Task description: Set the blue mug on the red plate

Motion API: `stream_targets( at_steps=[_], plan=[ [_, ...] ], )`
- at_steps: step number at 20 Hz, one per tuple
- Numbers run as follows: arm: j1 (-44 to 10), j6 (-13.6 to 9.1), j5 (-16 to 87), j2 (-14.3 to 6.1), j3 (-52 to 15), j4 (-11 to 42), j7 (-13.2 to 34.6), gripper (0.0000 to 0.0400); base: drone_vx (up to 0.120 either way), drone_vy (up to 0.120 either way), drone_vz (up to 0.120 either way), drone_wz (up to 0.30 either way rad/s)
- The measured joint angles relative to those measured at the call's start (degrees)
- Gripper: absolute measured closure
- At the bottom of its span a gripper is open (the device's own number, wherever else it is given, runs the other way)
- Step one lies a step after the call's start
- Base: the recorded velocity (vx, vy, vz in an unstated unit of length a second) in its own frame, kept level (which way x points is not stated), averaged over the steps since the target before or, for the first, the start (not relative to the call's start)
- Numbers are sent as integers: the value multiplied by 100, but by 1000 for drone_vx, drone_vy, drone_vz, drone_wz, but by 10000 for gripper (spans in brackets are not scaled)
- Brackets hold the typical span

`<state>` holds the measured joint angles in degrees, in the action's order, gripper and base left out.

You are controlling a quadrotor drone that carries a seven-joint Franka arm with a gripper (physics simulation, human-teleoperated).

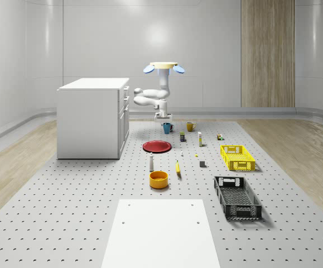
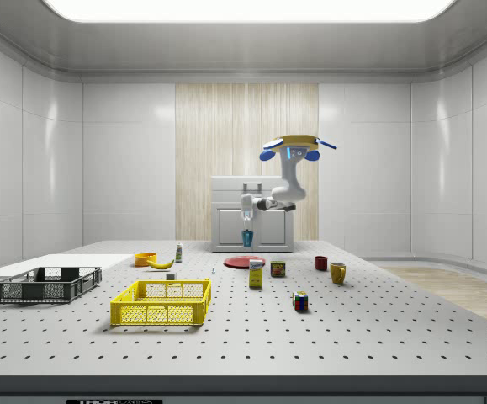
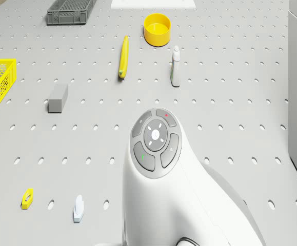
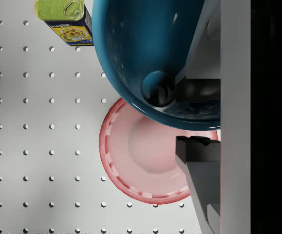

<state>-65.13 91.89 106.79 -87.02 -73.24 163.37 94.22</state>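
claw (image 4: 199,117) is clamped on the rim of the blue mug (image 4: 150,58), one finger inside the cup and one outside, holding it in the air. in the wrist view the mug's open mouth faces up toward the camera, so it hangs upright with its long axis vertical; i cannot tell which way the handle points. the red plate (image 4: 141,161) lies on the worktop (image 4: 43,146) below, partly under the mug. the drone (image 1: 163,67) hovers beside the white cabinet (image 1: 91,117), higher than the mug and off to one side of it.

a good finish, as i judge it, is to bring the mug over the plate's middle, keep it level, lower it until the base sits flat, and only then release. a green can (image 4: 65,19) stands near the plate and should be avoided.
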Motion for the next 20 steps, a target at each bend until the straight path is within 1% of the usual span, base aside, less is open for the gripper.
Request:
stream_targets(
  at_steps=[4, 11, 15, 20],
  plan=[
    [213, 46, -26, -47, -13, -18, -231, 300, 0, 0, 0, 0],
    [688, 161, -62, -141, -18, -111, -797, 300, 0, 0, 0, 0],
    [829, 297, 112, -183, 186, -230, -1034, 300, 0, 0, 0, 0],
    [829, 500, 469, -198, 585, -410, -1159, 300, 0, 0, 0, 0]
  ],
)
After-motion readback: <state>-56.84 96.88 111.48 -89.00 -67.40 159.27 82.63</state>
